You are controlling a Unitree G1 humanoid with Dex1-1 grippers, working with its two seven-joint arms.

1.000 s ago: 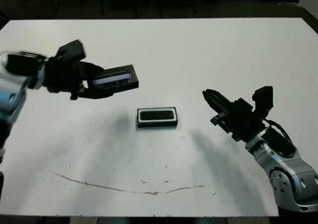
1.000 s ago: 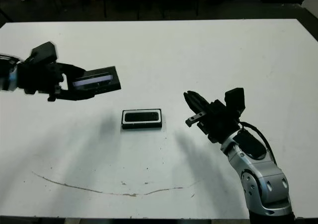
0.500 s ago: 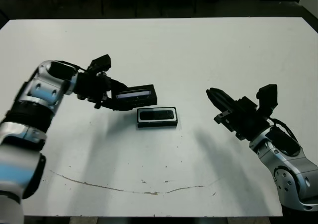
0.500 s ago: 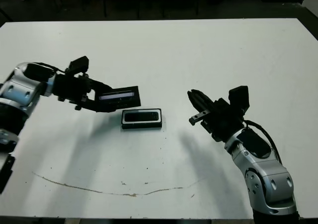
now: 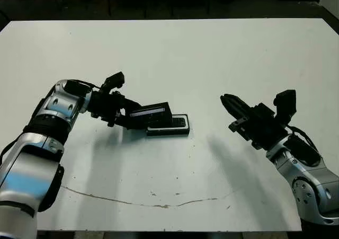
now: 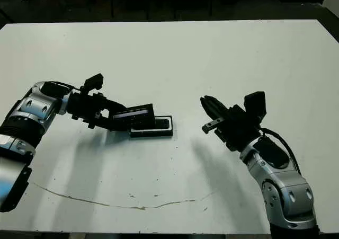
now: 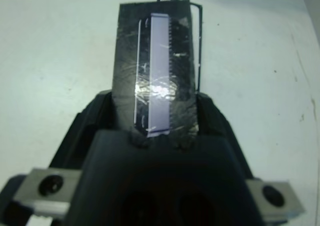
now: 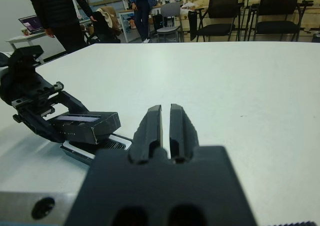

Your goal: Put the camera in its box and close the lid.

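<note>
Your left gripper (image 5: 127, 117) is clamped on the lid (image 5: 151, 113), its 2 fingers pinching the lid's long edges at the end nearest the wrist, so most of the lid sticks out past the fingertips. The lid hangs tilted, its free end over the middle of the box (image 5: 172, 126) and close to touching it; whether it actually touches, you cannot tell from these views.

The box sits flat on the table (image 5: 212, 53), and the camera (image 5: 177, 122) already lies in its white hollow, so only the closing is left.

Judge the lid as light and rigid, a deep hard cover that will not flex to forgive a crooked approach. Its glossy top looks slick and already shows scuffs in the left wrist view, so keep the hold on the matte edges, not on the clear face. With the grip so far back, the free end has leverage: a firm push down there could pivot the lid in your fingers.

The box looks just as light, and nothing is steadying it. A sideways nudge from the lid would likely slide it across the table rather than seat anything. Level the lid over the box first, then lower straight down.

Your right gripper (image 8: 162, 126) hovers well to the right of the box with its fingers nearly together, holding nothing. It could brace the box's right end.
</note>
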